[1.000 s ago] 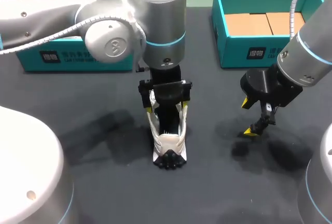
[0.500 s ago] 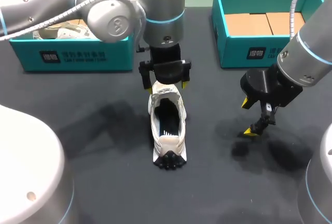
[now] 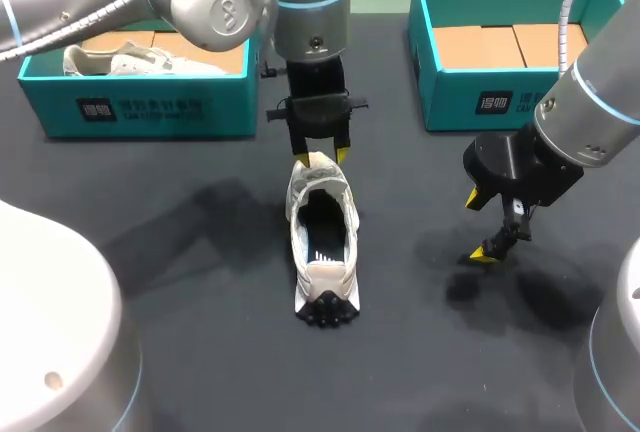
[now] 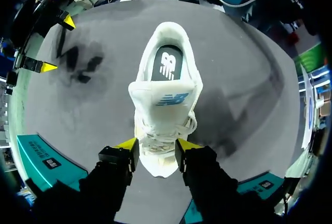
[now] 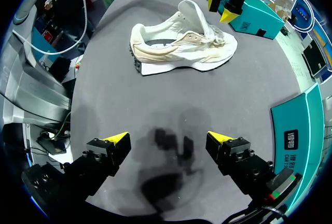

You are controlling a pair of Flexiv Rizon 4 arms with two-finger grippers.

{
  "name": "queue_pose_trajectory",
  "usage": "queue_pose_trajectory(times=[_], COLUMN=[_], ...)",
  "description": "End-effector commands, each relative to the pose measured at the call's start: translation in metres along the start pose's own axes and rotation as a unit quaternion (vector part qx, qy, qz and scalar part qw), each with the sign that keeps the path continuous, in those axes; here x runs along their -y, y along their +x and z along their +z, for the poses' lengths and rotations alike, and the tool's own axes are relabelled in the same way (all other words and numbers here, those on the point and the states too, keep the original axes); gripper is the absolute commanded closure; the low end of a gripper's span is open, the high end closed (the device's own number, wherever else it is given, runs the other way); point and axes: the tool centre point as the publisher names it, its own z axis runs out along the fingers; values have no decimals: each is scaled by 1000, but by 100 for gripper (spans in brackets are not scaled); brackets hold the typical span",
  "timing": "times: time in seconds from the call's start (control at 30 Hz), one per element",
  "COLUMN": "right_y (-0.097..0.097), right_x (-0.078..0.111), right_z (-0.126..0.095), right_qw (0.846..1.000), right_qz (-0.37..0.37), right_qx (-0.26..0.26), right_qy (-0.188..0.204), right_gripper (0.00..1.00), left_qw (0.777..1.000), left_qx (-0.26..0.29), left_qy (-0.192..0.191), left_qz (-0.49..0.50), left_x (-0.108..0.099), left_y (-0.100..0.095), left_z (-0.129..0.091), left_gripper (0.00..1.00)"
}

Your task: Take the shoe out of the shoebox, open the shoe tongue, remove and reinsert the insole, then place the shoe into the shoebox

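Note:
A white sneaker (image 3: 322, 237) stands upright on the dark table, heel toward the front edge, its tongue (image 4: 166, 97) raised and a dark insole (image 4: 167, 67) inside. My left gripper (image 3: 320, 155) hangs just above the shoe's toe end. In the left wrist view its yellow tips (image 4: 156, 145) flank the laced front, jaws partly narrowed, with no grip showing. From the right wrist view that left gripper (image 5: 220, 5) sits clear above the sneaker (image 5: 181, 45). My right gripper (image 3: 479, 227) (image 5: 169, 138) stands open and empty over bare table, right of the shoe.
A teal shoebox (image 3: 140, 117) at the back left holds another pale shoe (image 3: 130, 60). A second teal shoebox (image 3: 500, 107) at the back right has brown cardboard in it. The right gripper (image 4: 54, 45) also shows in the left wrist view, beside the sneaker.
My left gripper has lifted out of the shoe, moved back toward the toe end, and its jaws have narrowed. The right arm has stayed put.

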Motion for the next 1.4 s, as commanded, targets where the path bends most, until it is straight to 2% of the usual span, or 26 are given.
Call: queue_pose_trajectory(times=[0.03, 0.23, 0.43, 0.63, 0.7, 0.83, 0.93, 1.07, 1.23, 1.3, 1.4], right_y=[1, 1, 1, 1, 1, 1, 1, 1, 1, 1, 1], right_x=[0, 0, 0, 0, 0, 0, 0, 0, 0, 0, 0], right_z=[1, 1, 1, 1, 1, 1, 1, 1, 1, 1, 1], right_qw=[1000, 1000, 1000, 1000, 1000, 1000, 1000, 1000, 1000, 1000, 1000], right_qz=[0, 0, 0, 0, 0, 0, 0, 0, 0, 0, 0], right_qx=[1, 1, 1, 1, 1, 1, 1, 1, 1, 1, 1], right_qy=[0, 0, 0, 0, 0, 0, 0, 0, 0, 0, 0], right_gripper=[0, 0, 0, 0, 0, 0, 0, 0, 0, 0, 0], left_qw=[1000, 999, 997, 996, 996, 997, 997, 997, 995, 995, 996], left_qx=[0, -5, -23, -34, -34, -12, -7, -29, -55, -53, -35], left_qy=[6, 26, 45, 67, 67, 52, 46, 45, 70, 71, 62], left_qz=[6, 29, 54, 53, 54, 59, 60, 57, 51, 51, 54], left_x=[2, 18, 40, 46, 47, 50, 51, 54, 55, 58, 61], left_y=[3, 8, 12, 15, 16, 17, 15, 3, -6, -5, -2], left_z=[1, 9, 31, 49, 49, 30, 26, 46, 74, 74, 57], left_gripper=[82, 80, 78, 79, 78, 77, 77, 78, 80, 79, 78])
